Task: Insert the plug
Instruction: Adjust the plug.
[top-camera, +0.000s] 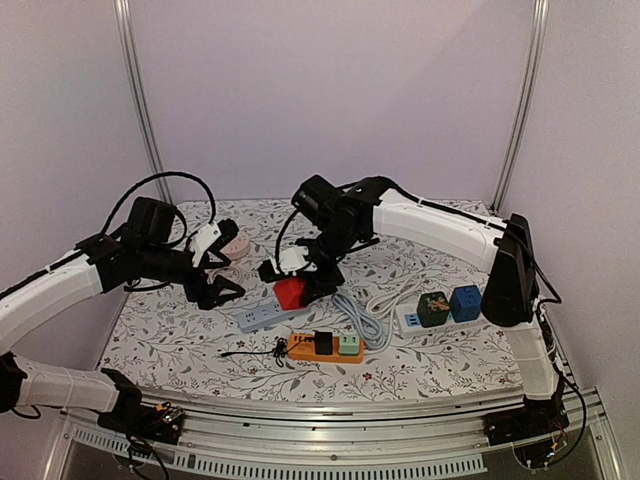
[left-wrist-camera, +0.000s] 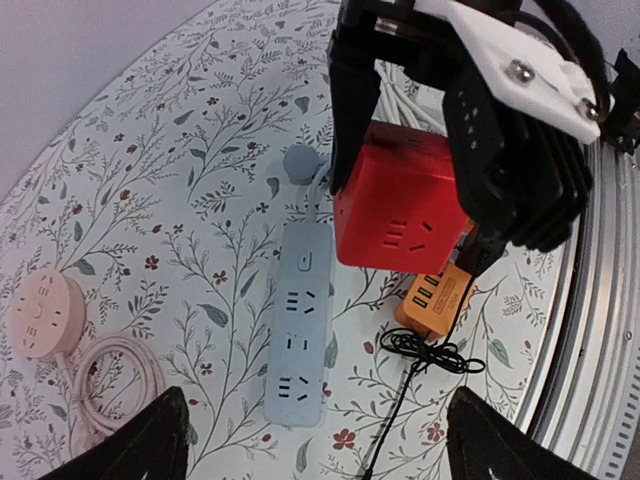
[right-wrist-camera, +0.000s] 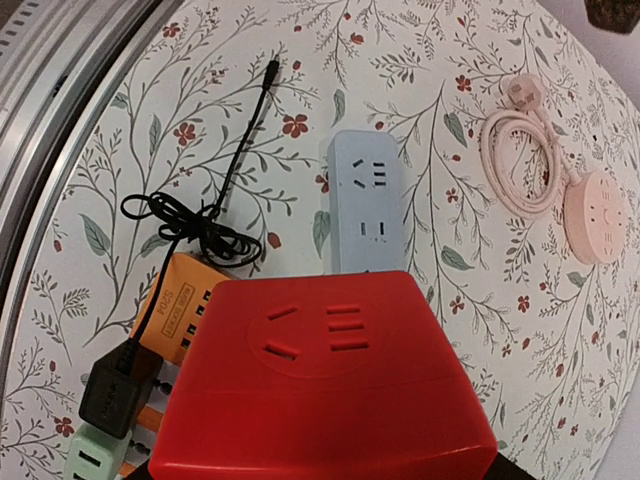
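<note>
The red plug cube (left-wrist-camera: 400, 215) is grasped in the jaws of the right gripper (top-camera: 300, 281). It is over one end of the pale blue power strip (left-wrist-camera: 297, 335), which lies on the bench (top-camera: 180, 340). The left gripper (top-camera: 222, 292) hangs near the strip, jaws released, holding nothing.

Soft, even light falls from above, bright but not harsh, and the pale lilac walls (top-camera: 330, 90) show no hot spots. Shadows under things on the flower-printed tablecloth (top-camera: 160, 340) are faint and short. The top view is slightly grainy and soft. Both wrist views bend at their edges, so the ribbed metal rail (left-wrist-camera: 600, 330) curves. The red plastic cube socket (right-wrist-camera: 330, 380), close to the right wrist lens, carries a dull sheen and slightly soft edges
</note>
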